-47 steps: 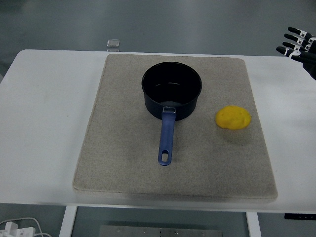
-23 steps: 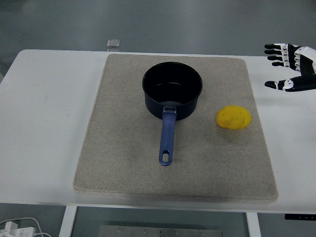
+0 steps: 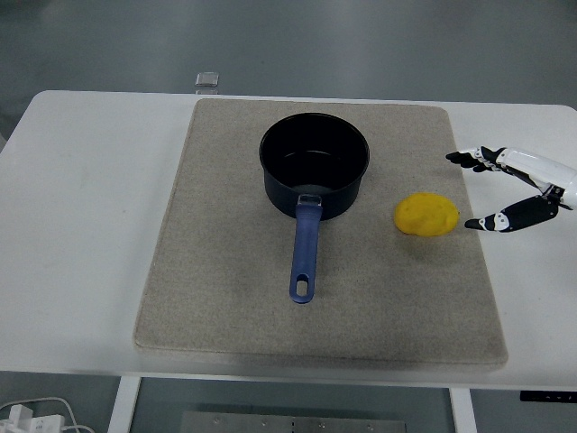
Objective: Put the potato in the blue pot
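One blue pot (image 3: pixel 314 164) stands left of potato (image 3: pixel 426 215).

White table (image 3: pixel 90 225) – grey floor (image 3: pixel 361 45) beyond (even, diffuse light).

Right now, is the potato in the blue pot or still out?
Out. The potato lies on the mat, right of the empty blue pot; the open right hand is beside it.

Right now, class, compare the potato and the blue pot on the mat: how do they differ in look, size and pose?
The potato is yellow and rounded; the blue pot is dark blue with a black inside. The potato is much smaller than the pot. The potato is a solid lump without a handle, while the pot stands open-topped, its long handle pointing toward the near edge. Both rest on the beige mat, untouched by the right hand.
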